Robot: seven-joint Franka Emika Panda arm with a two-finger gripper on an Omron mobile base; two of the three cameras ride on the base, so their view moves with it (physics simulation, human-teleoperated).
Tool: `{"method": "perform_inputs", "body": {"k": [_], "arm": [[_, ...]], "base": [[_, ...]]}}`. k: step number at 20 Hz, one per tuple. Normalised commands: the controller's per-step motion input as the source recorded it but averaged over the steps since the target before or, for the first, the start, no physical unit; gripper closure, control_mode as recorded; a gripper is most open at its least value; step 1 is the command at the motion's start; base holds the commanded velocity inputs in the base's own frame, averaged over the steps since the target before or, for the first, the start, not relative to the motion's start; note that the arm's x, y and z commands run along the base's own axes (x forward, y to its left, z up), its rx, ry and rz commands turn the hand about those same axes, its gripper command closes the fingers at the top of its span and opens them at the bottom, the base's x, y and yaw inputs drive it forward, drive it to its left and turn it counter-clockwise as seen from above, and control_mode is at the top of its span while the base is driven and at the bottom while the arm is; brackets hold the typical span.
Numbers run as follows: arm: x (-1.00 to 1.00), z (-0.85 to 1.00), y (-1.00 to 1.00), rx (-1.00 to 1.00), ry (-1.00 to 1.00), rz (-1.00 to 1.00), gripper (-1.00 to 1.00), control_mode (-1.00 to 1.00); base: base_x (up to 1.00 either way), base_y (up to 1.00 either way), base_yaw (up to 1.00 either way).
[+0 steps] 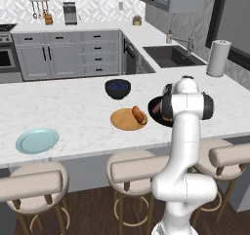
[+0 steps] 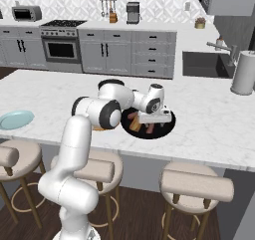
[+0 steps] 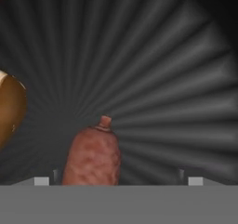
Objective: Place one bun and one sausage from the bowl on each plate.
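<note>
Fingers [image 3: 42,181] wide apart, apparently astride sausage [image 3: 92,157] in bowl [image 3: 176,93].

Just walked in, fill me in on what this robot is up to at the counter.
The white arm has its gripper down inside the black bowl, with a reddish sausage lying between the fingertips in the hand view and a bun off to one side. The jaws have not closed on the sausage. The orange-brown plate already carries food, apparently a bun and sausage. The pale blue-green plate further along the counter is bare.
</note>
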Motion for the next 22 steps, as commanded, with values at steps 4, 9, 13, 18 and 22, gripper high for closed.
{"method": "perform_inputs", "body": {"k": [4,9,13,18,22], "arm": [[0.0,0.0,0.0,0.0,0.0,0.0,1.0,-1.0],[0.0,0.0,0.0,0.0,0.0,0.0,1.0,-1.0],[-0.01,0.1,0.0,0.0,0.0,0.0,1.0,-1.0],[-0.43,0.9,0.26,0.0,0.0,0.0,1.0,-1.0],[-0.3,0.59,0.93,0.0,0.0,0.0,1.0,-1.0]], "base": [[0.0,0.0,0.0],[0.0,0.0,0.0],[0.0,0.0,0.0],[0.0,0.0,0.0],[0.0,0.0,0.0]]}}
